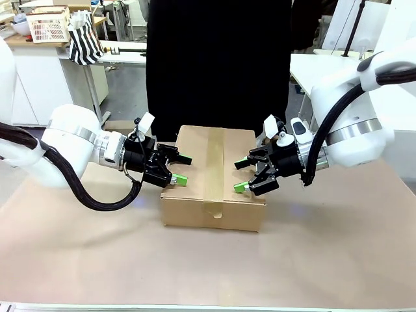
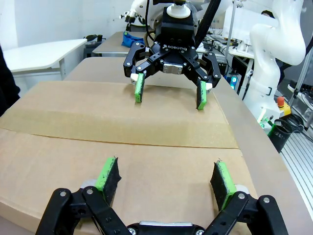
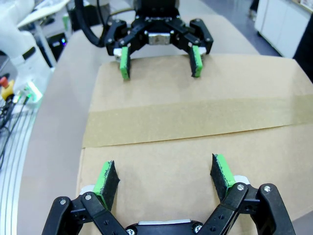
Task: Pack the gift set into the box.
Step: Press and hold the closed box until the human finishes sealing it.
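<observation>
- box (image 1: 214,175) lies closed on the table (image 1: 325,247), tape strip (image 1: 215,170) along its seam
- left gripper (image 1: 179,168) wide at its left edge; right gripper (image 1: 241,174) wide at its right edge

A black (image 1: 218,62) cloth hangs at the table's (image 1: 97,260) far edge; behind, a white lattice basket (image 1: 49,27) and a striped bag (image 1: 84,42).

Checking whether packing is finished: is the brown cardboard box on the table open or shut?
Shut. The brown corrugated cardboard box has its top flaps lying flat, with a clear-brown tape strip running along the seam and over the near edge.
</observation>
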`<action>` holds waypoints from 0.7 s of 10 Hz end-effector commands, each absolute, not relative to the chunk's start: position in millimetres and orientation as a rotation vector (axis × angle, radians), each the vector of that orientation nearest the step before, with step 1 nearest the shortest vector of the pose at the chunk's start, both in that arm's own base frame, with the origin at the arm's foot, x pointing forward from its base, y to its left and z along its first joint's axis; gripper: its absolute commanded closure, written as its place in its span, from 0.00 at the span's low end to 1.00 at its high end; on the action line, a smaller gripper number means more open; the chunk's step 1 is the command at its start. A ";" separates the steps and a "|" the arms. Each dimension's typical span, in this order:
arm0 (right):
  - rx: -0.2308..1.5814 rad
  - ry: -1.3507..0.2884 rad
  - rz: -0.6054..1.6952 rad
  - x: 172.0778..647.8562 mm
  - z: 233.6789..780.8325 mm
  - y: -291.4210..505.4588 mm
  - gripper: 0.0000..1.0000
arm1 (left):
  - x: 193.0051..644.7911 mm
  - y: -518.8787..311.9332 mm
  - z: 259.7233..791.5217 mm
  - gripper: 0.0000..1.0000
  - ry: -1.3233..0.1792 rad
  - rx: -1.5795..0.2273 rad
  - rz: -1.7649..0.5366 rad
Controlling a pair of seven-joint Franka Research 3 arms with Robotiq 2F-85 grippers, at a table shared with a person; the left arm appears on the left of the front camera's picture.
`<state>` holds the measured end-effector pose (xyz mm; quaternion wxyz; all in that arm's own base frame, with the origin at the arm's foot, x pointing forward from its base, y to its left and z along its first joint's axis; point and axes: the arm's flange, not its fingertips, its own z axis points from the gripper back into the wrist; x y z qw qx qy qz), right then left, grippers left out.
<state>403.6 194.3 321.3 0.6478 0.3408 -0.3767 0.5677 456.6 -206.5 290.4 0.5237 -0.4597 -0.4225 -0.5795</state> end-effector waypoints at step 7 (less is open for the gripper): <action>0.999 -0.490 1.005 401.5 376.0 194.2 0.00 | 466.4 -198.3 346.7 0.00 -0.624 -1.341 -1.214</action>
